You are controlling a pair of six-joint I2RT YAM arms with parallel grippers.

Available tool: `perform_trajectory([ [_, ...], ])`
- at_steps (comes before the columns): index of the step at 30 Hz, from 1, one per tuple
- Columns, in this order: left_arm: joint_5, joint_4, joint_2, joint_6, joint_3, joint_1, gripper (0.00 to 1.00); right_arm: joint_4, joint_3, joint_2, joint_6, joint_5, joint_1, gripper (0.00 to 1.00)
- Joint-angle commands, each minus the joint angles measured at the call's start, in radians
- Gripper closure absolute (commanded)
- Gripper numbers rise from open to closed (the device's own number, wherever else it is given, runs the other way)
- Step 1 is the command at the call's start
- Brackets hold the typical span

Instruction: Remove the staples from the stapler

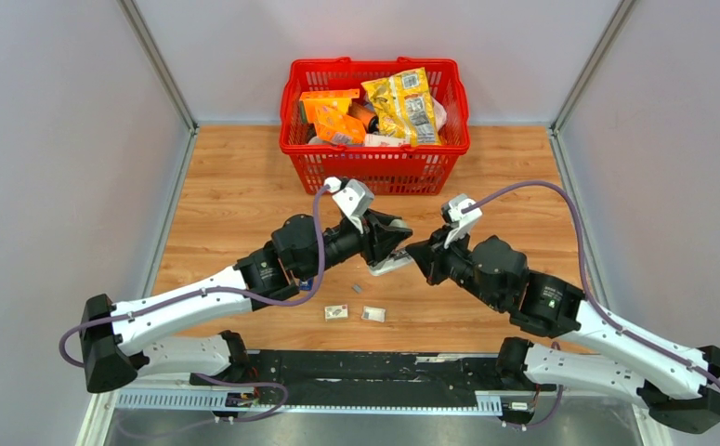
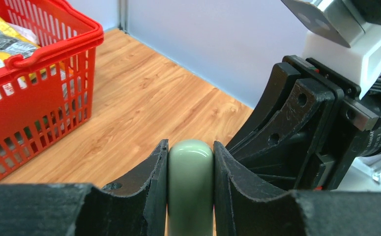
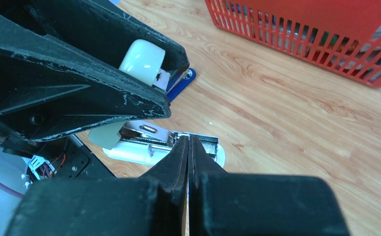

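left fingers (image 2: pixel 155 169) pinch the stapler (image 1: pixel 388 265) lid, hinged open over the table (image 1: pixel 244 186). right fingers (image 3: pixel 177 160) pressed together, tips at the exposed metal rail. One grey strip of staples (image 1: pixel 356 288) lies on the table beside the stapler; more in the rail, can't tell. Strips likely light, stiff, brittle, slippery: I'd push endwise, not pinch. Red basket (image 1: pixel 374 172) holds snack packs.

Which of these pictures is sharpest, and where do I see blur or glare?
Top external view: sharp, evenly lit, only soft shadows on the table. Left wrist view: the left fingers blur along the bottom edge, with a bright sheen on the stapler. Right wrist view: the right fingers look soft, and the stapler's metal glints.
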Motion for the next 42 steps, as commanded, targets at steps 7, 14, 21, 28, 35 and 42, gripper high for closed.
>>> perform_trajectory([
  [7,-0.087,0.050,-0.061,-0.109,-0.012,-0.004,1.00,0.249,-0.056,0.024,-0.085,-0.004,0.005,1.00],
  [14,-0.091,0.050,-0.051,-0.127,-0.004,-0.004,1.00,0.329,-0.103,0.048,-0.110,-0.019,0.003,1.00],
  [21,-0.119,0.063,-0.038,-0.126,0.002,-0.004,1.00,0.367,-0.172,0.057,-0.076,-0.033,0.003,1.00],
  [28,-0.156,0.119,0.008,-0.116,0.004,-0.003,1.00,0.401,-0.246,0.039,-0.044,-0.031,0.005,1.00],
  [35,-0.173,0.198,0.093,-0.123,0.005,-0.003,1.00,0.420,-0.303,-0.022,-0.035,-0.004,0.003,1.00],
  [42,-0.174,0.253,0.169,-0.144,0.017,-0.001,1.00,0.413,-0.358,-0.084,-0.033,0.027,0.005,1.00],
])
